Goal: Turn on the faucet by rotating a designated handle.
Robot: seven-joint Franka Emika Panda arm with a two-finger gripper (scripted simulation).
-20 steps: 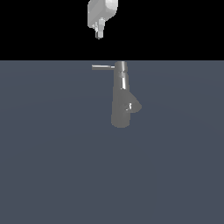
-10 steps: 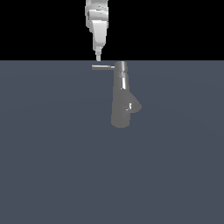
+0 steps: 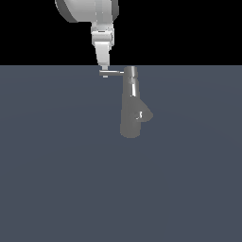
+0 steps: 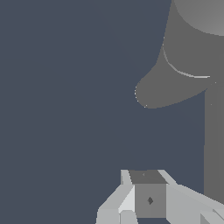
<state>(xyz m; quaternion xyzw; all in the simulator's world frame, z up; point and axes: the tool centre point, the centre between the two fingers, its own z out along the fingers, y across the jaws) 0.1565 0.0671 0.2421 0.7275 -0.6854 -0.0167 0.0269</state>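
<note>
The grey faucet (image 3: 130, 111) stands upright on the dark floor, its stubby spout (image 3: 145, 115) angled toward the exterior view's right. The thin silver handle (image 3: 115, 73) sticks out level from the faucet's top toward the exterior view's left. My gripper (image 3: 104, 72) hangs down from above with its fingertips at the handle's free end, touching or nearly touching it. The fingers look pressed together, holding nothing. In the wrist view the fingers (image 4: 149, 200) sit beside the handle (image 4: 214, 144), with the spout (image 4: 164, 89) beyond.
A flat dark blue-grey floor (image 3: 56, 165) spreads around the faucet. Nothing else stands on it.
My gripper has come down from well above the faucet to the free end of the handle. The handle and faucet look unmoved.
</note>
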